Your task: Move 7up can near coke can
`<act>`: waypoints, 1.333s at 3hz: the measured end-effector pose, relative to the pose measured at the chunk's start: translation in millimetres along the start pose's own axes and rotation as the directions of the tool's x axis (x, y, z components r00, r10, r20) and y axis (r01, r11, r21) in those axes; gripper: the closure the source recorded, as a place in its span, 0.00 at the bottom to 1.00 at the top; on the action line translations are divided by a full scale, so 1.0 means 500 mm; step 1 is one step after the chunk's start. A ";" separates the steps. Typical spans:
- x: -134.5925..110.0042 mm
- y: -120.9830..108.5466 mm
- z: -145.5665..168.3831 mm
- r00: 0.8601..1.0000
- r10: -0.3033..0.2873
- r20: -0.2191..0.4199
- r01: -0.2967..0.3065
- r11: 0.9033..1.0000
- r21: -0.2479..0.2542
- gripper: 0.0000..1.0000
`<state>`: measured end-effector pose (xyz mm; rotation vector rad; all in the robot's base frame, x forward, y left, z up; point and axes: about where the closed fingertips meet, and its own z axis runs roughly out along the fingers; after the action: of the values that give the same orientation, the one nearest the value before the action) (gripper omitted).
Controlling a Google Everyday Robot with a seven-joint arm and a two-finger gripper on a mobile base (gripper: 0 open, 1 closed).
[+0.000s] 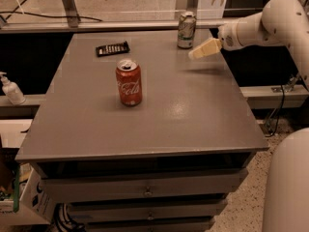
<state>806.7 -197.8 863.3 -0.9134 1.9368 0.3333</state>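
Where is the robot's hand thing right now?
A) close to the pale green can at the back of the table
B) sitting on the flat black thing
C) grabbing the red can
A: the gripper hangs close beside the pale green can at the back of the table, well away from the red can and the flat black thing.

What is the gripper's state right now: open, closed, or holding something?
Gripper: open or closed cannot be told; it hangs beside the 7up can, not touching it.

White rounded arm [282, 18], cream tapered pincer [194, 55] at its tip
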 end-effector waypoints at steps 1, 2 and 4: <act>-0.047 -0.012 0.052 0.993 0.075 0.090 -0.073 0.997 -0.026 0.00; -0.083 -0.007 0.102 0.981 0.127 0.149 -0.123 0.992 -0.032 0.00; -0.116 -0.003 0.193 0.953 0.148 0.264 -0.170 0.984 0.062 0.00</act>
<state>885.9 -118.0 861.5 -0.6267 1.7707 0.4396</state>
